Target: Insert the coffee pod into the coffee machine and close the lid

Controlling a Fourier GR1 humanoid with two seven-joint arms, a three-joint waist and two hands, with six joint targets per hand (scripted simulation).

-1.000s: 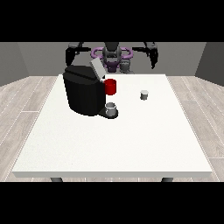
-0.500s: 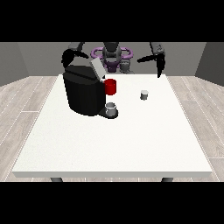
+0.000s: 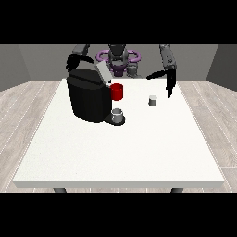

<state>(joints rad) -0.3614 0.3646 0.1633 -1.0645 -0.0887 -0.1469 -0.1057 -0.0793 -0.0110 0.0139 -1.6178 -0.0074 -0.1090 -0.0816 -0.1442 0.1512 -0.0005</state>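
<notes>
Two hands raised, pod alone on the worktop

Two hands hang above the far half of the white worktop (image 3: 115,152). At the view's left, one black hand (image 3: 72,61) sits just behind the top of the coffee machine (image 3: 89,96); whether its fingers are apart or together I cannot tell. The black coffee machine stands on the worktop's left part with its grey lid (image 3: 102,72) tilted up and open. A red part (image 3: 117,91) shows at its front, and a small grey cup (image 3: 118,114) stands on its base below. Further right, the coffee pod (image 3: 152,100) stands by itself on the worktop, touching nothing. Just beside and above it, the hand at the view's right (image 3: 167,79) hovers with thumb and fingers spread apart, holding nothing
</notes>
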